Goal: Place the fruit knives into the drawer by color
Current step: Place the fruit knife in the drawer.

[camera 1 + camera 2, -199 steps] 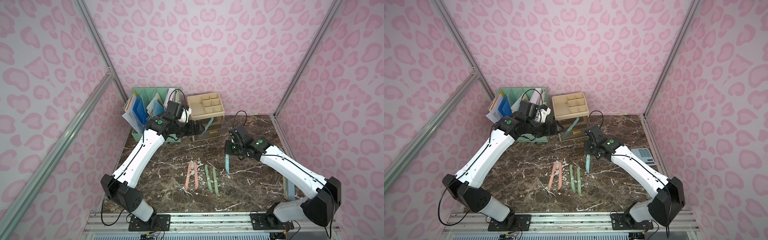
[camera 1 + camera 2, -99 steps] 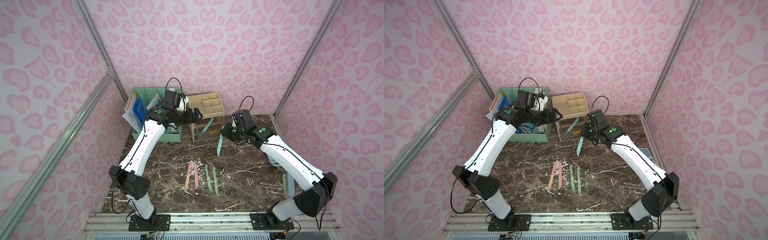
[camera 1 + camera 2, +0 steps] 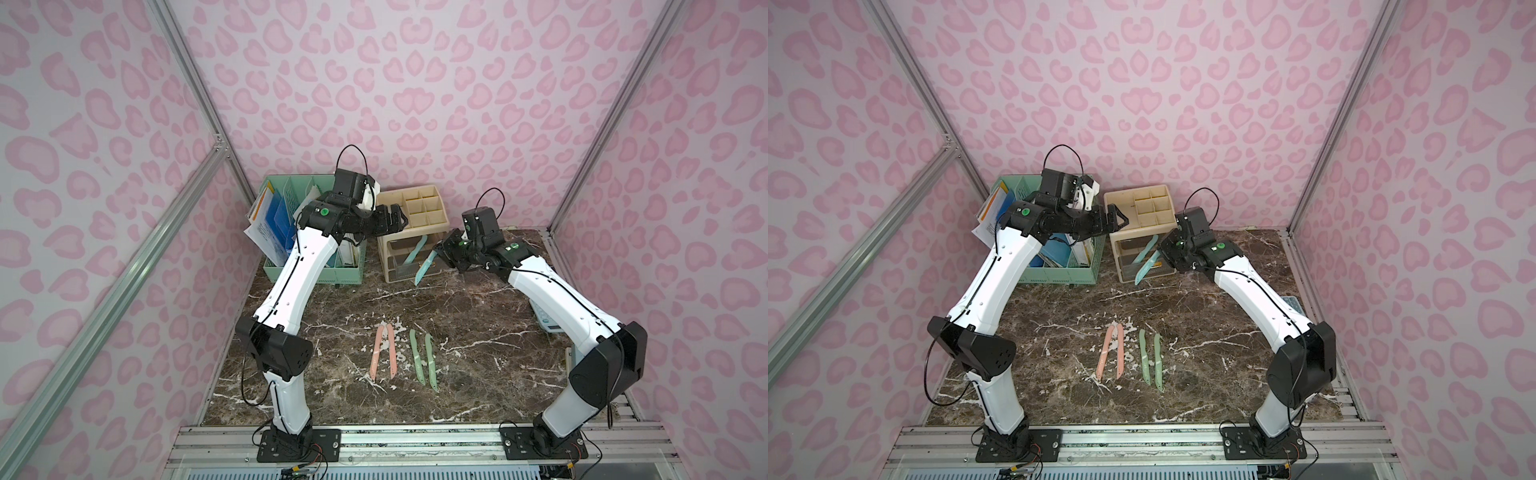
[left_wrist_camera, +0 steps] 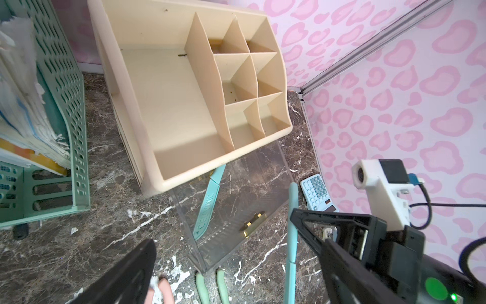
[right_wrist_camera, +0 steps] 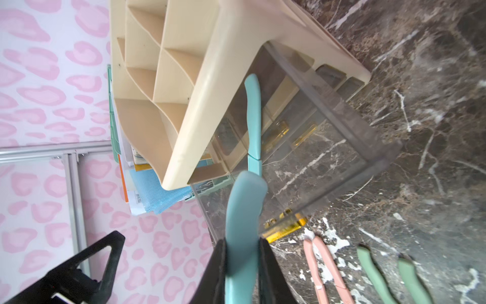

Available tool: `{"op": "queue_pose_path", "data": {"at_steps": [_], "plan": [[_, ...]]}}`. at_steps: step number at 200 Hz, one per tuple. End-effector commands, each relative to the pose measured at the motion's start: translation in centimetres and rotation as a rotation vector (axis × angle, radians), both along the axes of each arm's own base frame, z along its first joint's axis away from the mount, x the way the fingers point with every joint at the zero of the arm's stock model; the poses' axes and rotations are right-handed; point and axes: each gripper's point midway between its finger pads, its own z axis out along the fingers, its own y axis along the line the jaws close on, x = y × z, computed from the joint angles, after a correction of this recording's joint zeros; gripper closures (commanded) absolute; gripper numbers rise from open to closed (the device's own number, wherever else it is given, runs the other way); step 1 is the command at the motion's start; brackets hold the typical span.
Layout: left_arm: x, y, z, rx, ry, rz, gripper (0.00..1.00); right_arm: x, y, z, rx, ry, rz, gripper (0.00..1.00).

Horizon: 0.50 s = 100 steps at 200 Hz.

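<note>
Teal plastic sits in your right tool [image 5: 242, 263], its flat black fingers clamped on a slim teal knife [image 3: 424, 267]. The knife hangs tilted, tip down, just beside the front of the clear ribbed drawer [image 4: 219, 246]. Inside that drawer a second teal knife [image 4: 207, 208] lies slanted. Your left tool [image 3: 399, 219] stands wide apart and holds nothing, up behind the drawer by the beige compartmented organizer [image 3: 419, 208]. Well in front of the drawer, two pink knives [image 3: 377, 351] and two mint green knives [image 3: 416, 355] lie on the veined marble table [image 3: 478, 324].
</note>
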Motion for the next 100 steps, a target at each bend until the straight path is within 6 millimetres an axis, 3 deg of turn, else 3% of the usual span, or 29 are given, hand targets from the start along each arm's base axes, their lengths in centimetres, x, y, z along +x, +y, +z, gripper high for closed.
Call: {"op": "queue_pose_path", "data": {"at_steps": [1, 75, 100], "plan": [[0.4, 0.3, -0.1, 0.003, 0.006, 0.003, 0.02, 0.8, 0.9, 1.2, 0.127, 0.021, -0.059, 0.82], [2.6, 0.8, -0.3, -0.012, 0.000, 0.027, 0.02, 2.9, 0.6, 1.1, 0.167, 0.085, -0.203, 0.82], [3.5, 1.3, -0.8, -0.011, 0.007, 0.042, 0.02, 3.7, 0.6, 0.1, 0.152, 0.115, -0.212, 0.82]]}}
